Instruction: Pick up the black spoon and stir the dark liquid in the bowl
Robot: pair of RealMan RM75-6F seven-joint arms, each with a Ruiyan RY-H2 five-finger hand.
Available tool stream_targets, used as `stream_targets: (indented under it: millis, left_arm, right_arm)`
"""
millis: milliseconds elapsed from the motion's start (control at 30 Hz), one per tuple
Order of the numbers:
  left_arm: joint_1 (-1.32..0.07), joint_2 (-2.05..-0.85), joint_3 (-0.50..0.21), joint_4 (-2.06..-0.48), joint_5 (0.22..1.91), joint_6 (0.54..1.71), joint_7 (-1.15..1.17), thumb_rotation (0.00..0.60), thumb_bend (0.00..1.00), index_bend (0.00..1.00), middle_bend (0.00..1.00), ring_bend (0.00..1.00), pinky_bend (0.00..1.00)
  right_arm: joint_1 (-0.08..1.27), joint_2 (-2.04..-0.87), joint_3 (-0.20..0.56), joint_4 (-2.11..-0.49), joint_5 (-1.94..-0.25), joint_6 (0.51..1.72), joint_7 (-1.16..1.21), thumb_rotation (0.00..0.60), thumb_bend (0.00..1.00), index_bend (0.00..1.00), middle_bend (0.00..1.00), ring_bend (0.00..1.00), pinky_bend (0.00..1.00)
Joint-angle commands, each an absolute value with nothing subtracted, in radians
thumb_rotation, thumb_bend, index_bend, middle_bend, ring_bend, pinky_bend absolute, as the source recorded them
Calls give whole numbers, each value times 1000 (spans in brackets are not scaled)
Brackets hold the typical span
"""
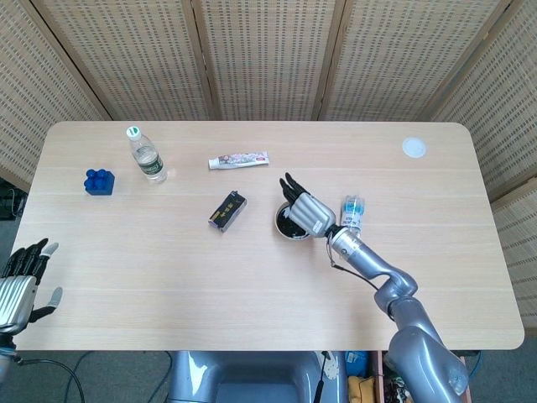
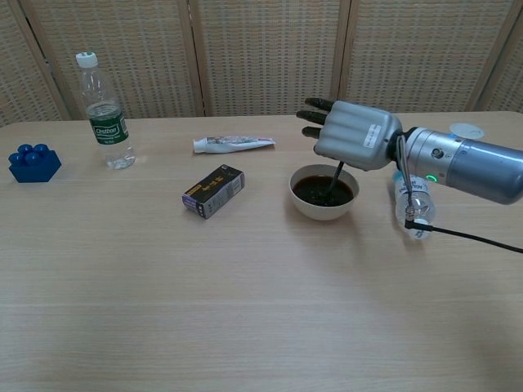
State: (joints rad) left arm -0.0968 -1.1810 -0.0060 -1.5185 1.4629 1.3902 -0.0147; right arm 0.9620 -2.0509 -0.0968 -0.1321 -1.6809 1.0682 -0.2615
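Note:
A white bowl (image 2: 305,204) (image 1: 280,230) of dark liquid (image 2: 319,190) stands mid-table. My right hand (image 2: 351,135) (image 1: 307,210) hovers just above its far right side, palm down, and holds the thin black spoon (image 2: 334,177). The spoon's handle slants down from under the hand and its lower end dips into the liquid. My left hand (image 1: 21,281) hangs off the table's near left edge, fingers apart and holding nothing; the chest view does not show it.
A lying small water bottle (image 2: 414,202) (image 1: 352,210) is right beside my right forearm. A black box (image 2: 213,191), a toothpaste tube (image 2: 233,144), an upright water bottle (image 2: 103,113), a blue block (image 2: 33,162) and a white lid (image 1: 413,148) are spread around.

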Motion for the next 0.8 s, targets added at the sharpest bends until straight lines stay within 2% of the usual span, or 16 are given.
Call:
stream_targets:
  millis: [33, 233, 300, 500, 600, 700, 800]
  left_arm:
    - [-99, -1182, -6, -1520, 1463, 1388, -13, 600, 439, 0, 0, 0, 0]
    - [-106, -1185, -8, -1524, 1467, 1384, -7, 600, 440, 0, 0, 0, 0]
    - [-107, -1186, -8, -1524, 1466, 1381, -7, 600, 440, 0, 0, 0, 0]
    - [-106, -1186, -9, -1519, 1461, 1380, -9, 600, 439, 0, 0, 0, 0]
    - [-107, -1188, -8, -1517, 1460, 1379, -11, 600, 439, 0, 0, 0, 0]
    - [-109, -1189, -9, -1518, 1462, 1378, -11, 600, 439, 0, 0, 0, 0]
    - [-111, -1189, -9, -1520, 1463, 1378, -8, 600, 439, 0, 0, 0, 0]
  right_arm:
    - [952, -2044, -98, -133, -1681, 1070, -255, 600, 664, 672, 271, 29, 0]
    - [941, -2041, -107, -140, -1690, 1086, -243, 600, 660, 672, 255, 29, 0]
    - [940, -2043, -107, -140, -1690, 1086, -244, 600, 623, 652, 237, 23, 0]
    - [939, -2047, -96, -138, -1679, 1077, -244, 600, 323, 452, 97, 0, 0]
    - [942, -2049, -90, -140, -1674, 1077, -244, 600, 196, 388, 54, 0, 0]
    - [945, -2048, -86, -143, -1671, 1082, -241, 600, 123, 366, 38, 0, 0]
    - [944, -2046, -82, -147, -1668, 1090, -236, 600, 98, 361, 35, 0, 0]
